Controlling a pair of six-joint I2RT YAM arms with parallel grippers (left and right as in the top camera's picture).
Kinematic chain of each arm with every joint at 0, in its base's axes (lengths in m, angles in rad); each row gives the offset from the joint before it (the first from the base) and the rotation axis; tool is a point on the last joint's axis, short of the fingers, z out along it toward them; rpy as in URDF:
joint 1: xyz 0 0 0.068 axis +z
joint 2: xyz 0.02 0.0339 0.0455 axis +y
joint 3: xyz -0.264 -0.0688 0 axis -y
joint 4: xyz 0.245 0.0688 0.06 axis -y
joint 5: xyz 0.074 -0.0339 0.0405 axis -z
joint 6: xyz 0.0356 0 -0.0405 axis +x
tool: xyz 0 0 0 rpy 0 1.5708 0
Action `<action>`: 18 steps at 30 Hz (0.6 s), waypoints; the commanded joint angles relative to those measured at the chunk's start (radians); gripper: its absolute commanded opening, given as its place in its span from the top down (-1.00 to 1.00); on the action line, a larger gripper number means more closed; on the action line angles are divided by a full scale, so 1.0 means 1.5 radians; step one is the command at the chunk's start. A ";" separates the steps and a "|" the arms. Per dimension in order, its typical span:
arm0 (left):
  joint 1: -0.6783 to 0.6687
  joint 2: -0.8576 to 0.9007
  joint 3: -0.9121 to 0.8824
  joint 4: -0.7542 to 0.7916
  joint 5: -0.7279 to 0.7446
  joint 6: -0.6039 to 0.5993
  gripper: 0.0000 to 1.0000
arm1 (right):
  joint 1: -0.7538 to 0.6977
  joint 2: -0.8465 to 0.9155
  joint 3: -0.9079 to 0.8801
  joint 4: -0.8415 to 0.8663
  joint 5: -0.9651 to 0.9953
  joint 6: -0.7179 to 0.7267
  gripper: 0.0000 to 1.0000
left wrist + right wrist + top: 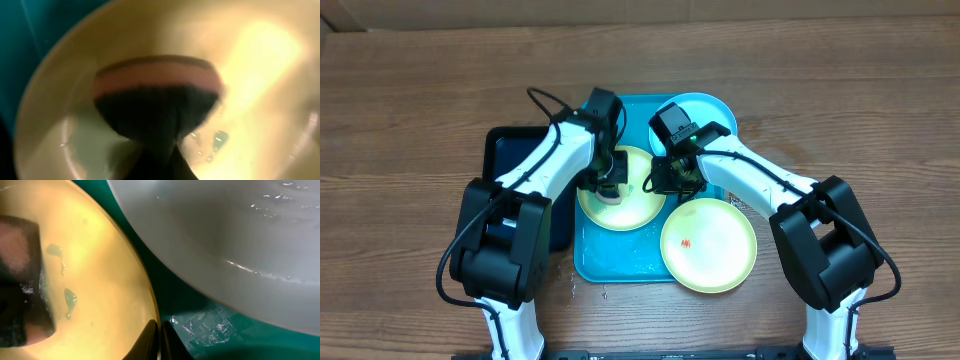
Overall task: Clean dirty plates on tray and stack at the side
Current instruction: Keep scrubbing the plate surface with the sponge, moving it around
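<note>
A pale yellow-green plate (632, 210) lies on the left half of the turquoise tray (610, 258). My left gripper (611, 183) is shut on a dark sponge with a pink band (155, 95) and presses it onto this plate (260, 75). My right gripper (666, 183) is shut on the plate's right rim (100, 255), with its fingertips (159, 335) pinching the edge. A light blue plate (712, 108) sits at the tray's far right corner. A second yellow-green plate (715, 245) with a red speck overhangs the tray's front right.
A smaller black tray (515, 160) lies against the turquoise tray's left side. The tray floor (215, 325) is wet between the plates. Water drops sit on the scrubbed plate. Brown wooden table (400, 120) lies all round.
</note>
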 commanded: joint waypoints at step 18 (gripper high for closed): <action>-0.017 -0.022 -0.009 0.011 0.200 0.026 0.92 | 0.004 0.002 0.000 0.006 -0.004 0.000 0.90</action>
